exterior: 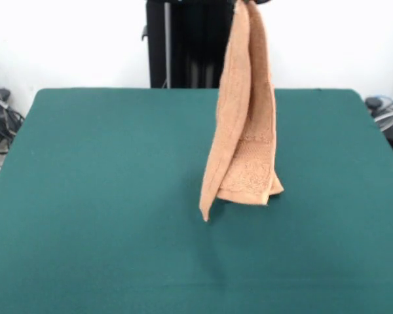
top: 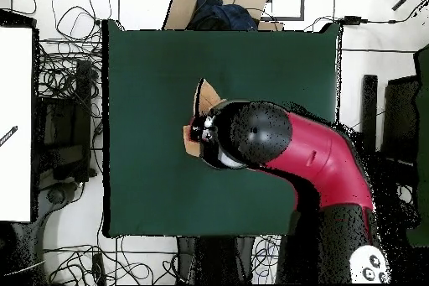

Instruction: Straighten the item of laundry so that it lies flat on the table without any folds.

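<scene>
Peach towel (exterior: 243,124) hangs folded lengthwise from above, lower corner just over green surface (exterior: 92,196), mid-table. Gripper hidden; can't tell its state.

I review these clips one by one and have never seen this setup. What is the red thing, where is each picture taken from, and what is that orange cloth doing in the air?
The red and black thing is a robot arm. It stands on a pedestal at one side of a green table.

One picture is taken from across the table, facing the robot, so the arm comes in from the top. The other looks straight down from above, with the robot's base at the bottom; there the arm hides most of the cloth.

The orange cloth is a small towel. It hangs from above, folded lengthwise, its lower end near the table; whether it touches is unclear. The hand sits at the front view's top edge, so its grip is not visible. Nothing else shows on the table.
</scene>
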You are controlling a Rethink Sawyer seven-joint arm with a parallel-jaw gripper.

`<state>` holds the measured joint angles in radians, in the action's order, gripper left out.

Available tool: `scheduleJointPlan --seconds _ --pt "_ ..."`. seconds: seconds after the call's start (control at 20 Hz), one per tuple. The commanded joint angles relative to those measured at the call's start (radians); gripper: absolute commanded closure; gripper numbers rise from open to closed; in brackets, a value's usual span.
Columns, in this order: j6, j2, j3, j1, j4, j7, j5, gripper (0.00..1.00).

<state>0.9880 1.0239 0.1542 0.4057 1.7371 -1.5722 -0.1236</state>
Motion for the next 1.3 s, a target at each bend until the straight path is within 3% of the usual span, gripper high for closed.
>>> scheduleJointPlan --seconds 0.05,1.1,1.15,1.3 --pt "-0.039 -0.024 0.112 0.02 0.096 0.108 -0.003 1.0" --pt "-0.094 -0.032 0.195 0.067 0.094 0.164 0.03 1.0" --pt "-0.096 -0.033 0.206 0.075 0.095 0.163 0.036 0.0" --pt "-0.104 -0.03 0.208 0.073 0.089 0.161 0.056 0.0"
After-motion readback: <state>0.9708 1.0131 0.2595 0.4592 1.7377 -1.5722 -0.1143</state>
